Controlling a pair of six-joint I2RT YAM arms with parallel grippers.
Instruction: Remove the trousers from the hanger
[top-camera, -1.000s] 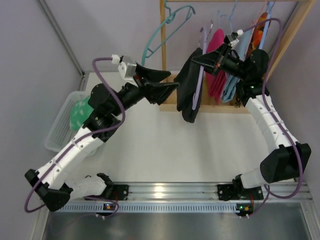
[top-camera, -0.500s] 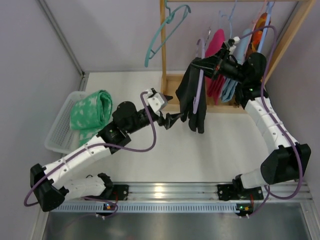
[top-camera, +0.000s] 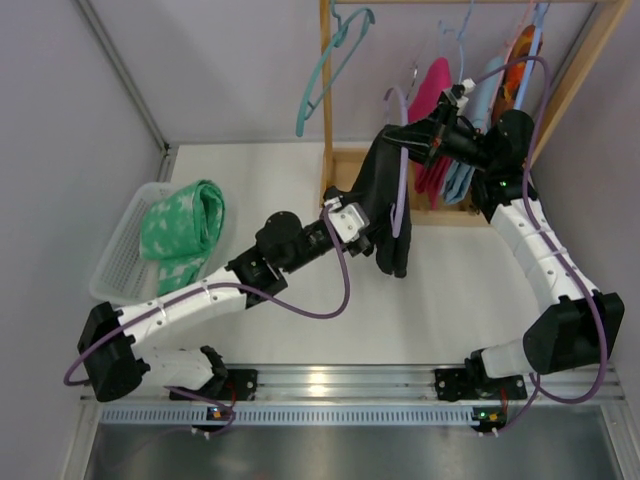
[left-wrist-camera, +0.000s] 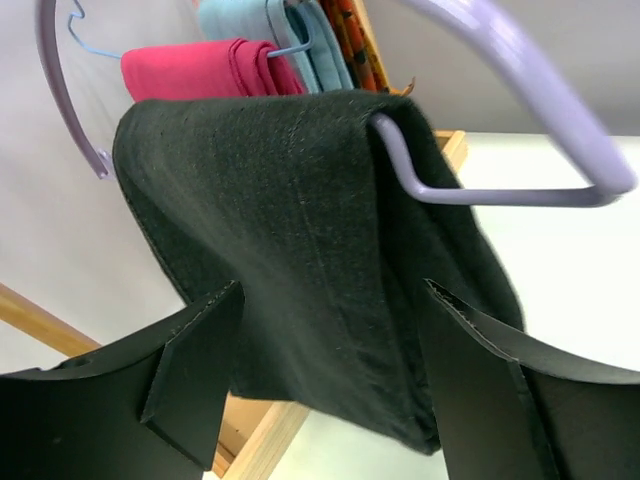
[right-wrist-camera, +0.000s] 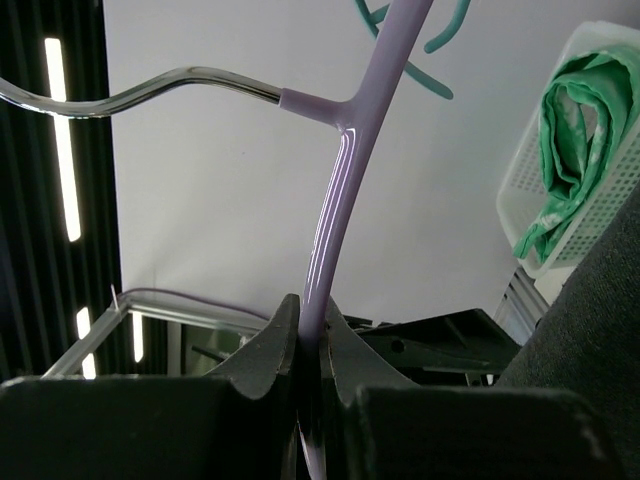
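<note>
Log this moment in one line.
left gripper: open, facing black trousers | right gripper: shut on lilac hanger | black trousers: draped over hanger

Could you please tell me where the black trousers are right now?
In the top view, right of centre, the black trousers hang over the lilac hanger held by the right gripper, just left of the magenta pair.

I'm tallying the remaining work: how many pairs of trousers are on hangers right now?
4: black trousers on the lavender hanger held by the right gripper; magenta trousers, light blue trousers and orange trousers on the rack. The right arm may hide others.
</note>
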